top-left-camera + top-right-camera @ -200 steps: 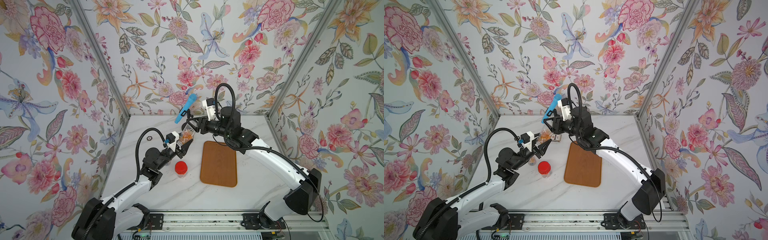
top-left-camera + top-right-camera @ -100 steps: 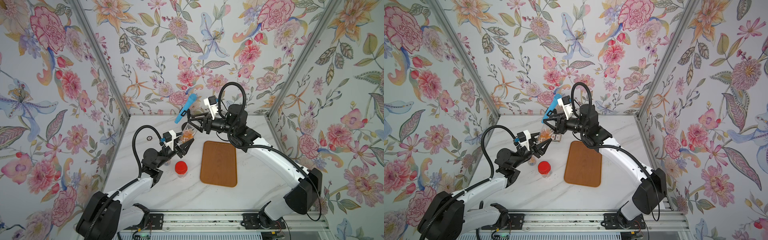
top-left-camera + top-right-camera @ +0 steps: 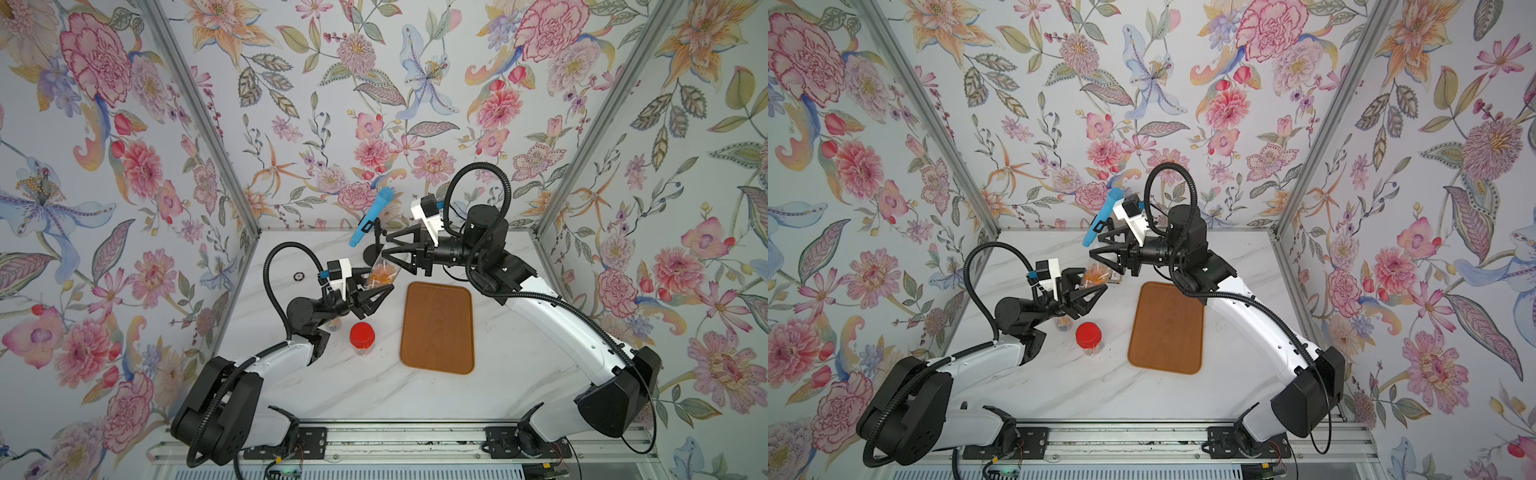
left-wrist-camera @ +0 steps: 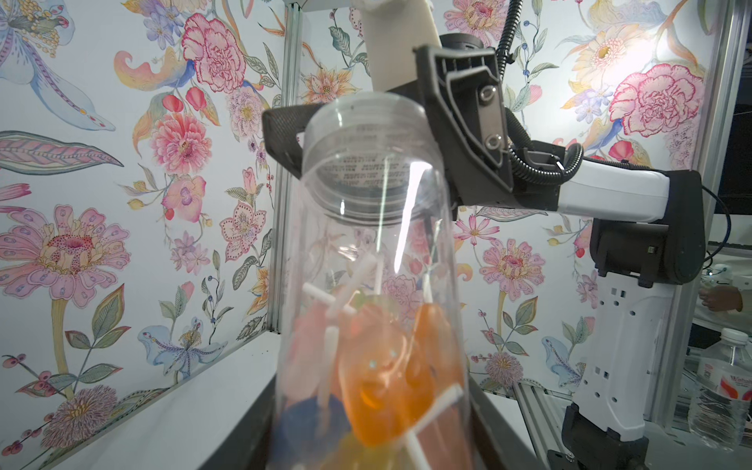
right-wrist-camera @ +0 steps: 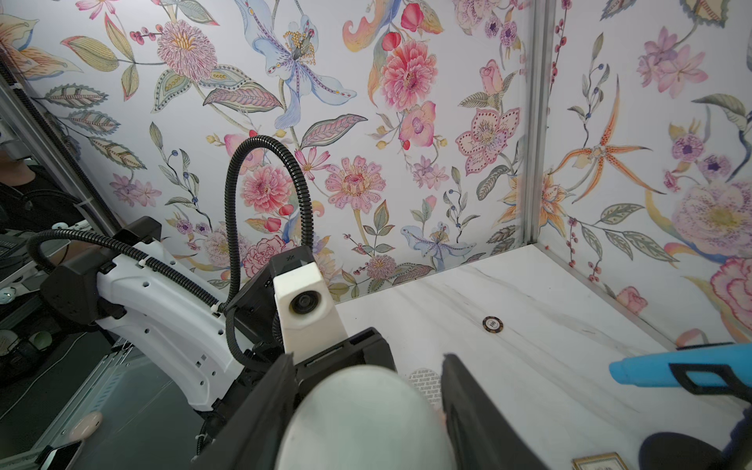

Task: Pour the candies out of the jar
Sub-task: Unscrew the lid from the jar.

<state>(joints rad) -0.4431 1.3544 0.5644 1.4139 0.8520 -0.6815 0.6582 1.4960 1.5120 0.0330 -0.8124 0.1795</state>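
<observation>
Moved since 1 second ago: my right wrist and elbow have swung outward and both cable loops have reshaped; the jar [image 3: 380, 270] has kept its place between my 2 grippers.

Item 1, jar: clear, held off the table [image 3: 519, 374], tilted, just beside the far corner of the wooden tray [image 3: 436, 332], not over it.

Item 2, candies [image 4: 386, 366]: all inside, settled at the low end.

Item 3, left gripper [image 3: 379, 290]: closed on the jar's base, steadying it.

Item 4, right gripper [image 3: 388, 249]: clamped on the top end, likely to twist it free. Capped or open, I cannot tell.

Item 5, second jar [image 3: 361, 336], red lid: standing apart on the table.

Views: left wrist alone shows orange, pink and blue heads on white sticks. Right wrist shows only a pale blur between my fingers [image 5: 480, 407], plus a chip [image 5: 492, 324]. Both top views show the wooden tray bare.
</observation>
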